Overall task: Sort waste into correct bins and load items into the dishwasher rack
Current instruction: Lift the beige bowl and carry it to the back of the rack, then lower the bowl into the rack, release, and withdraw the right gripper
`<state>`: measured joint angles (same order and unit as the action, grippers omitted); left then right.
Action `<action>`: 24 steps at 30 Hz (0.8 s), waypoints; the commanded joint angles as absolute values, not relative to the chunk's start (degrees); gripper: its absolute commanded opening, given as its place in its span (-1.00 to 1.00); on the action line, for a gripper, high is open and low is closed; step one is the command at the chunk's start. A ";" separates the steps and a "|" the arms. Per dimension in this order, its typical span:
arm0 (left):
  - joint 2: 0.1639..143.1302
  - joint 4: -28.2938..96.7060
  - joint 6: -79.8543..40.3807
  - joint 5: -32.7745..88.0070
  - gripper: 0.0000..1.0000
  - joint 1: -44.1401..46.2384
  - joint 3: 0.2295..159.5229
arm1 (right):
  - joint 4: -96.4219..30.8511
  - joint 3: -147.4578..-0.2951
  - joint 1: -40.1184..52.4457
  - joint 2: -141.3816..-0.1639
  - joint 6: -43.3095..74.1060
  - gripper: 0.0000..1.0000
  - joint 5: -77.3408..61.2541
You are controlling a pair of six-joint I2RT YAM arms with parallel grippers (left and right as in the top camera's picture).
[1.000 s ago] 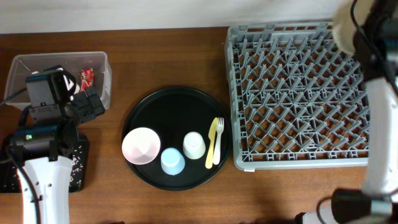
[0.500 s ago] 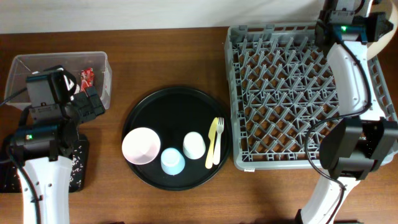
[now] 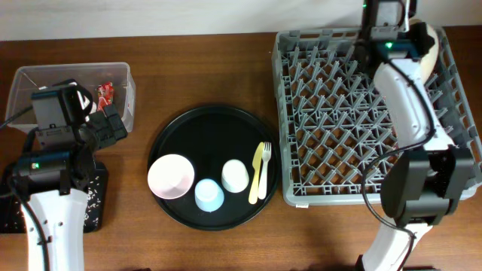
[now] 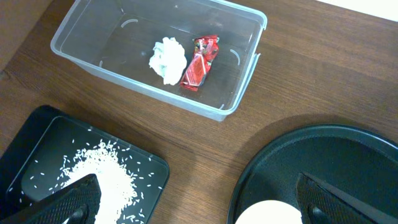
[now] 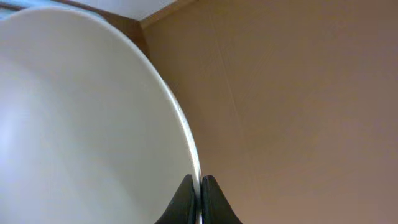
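Over far right corner of dishwasher rack (image 3: 331, 113), right tool (image 5: 199, 190) pinches cream plate (image 5: 81, 124) by its rim. Left tool (image 4: 205, 202) is spread wide above table (image 4: 186, 143), near clear tub (image 4: 242, 93) holding tissue (image 4: 166, 58) and wrapper (image 4: 200, 62).

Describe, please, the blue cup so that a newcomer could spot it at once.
On the round black tray left of the grey rack stand three vessels. The blue cup is the middle one, between the pink bowl and the white cup; nothing else is blue.

Open table (image 3: 203, 68) shows at upper middle, between tub (image 3: 124, 75) and rack (image 3: 324, 113). The right arm (image 3: 410, 105) crosses the rack's right side.
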<state>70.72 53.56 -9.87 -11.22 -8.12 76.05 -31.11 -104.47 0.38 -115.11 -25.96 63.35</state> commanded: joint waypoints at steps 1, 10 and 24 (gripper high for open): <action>70.41 53.49 -9.67 -11.84 0.99 -8.32 76.82 | -26.50 -95.44 1.15 -115.02 -28.95 -0.91 57.04; 70.41 53.52 -9.67 -11.84 0.99 -8.32 76.82 | -26.17 -92.18 10.94 -115.02 -28.51 -0.92 52.45; 70.41 53.67 -9.67 -11.84 0.99 -8.32 76.82 | -32.56 -92.27 15.11 -115.00 -17.67 -0.38 40.49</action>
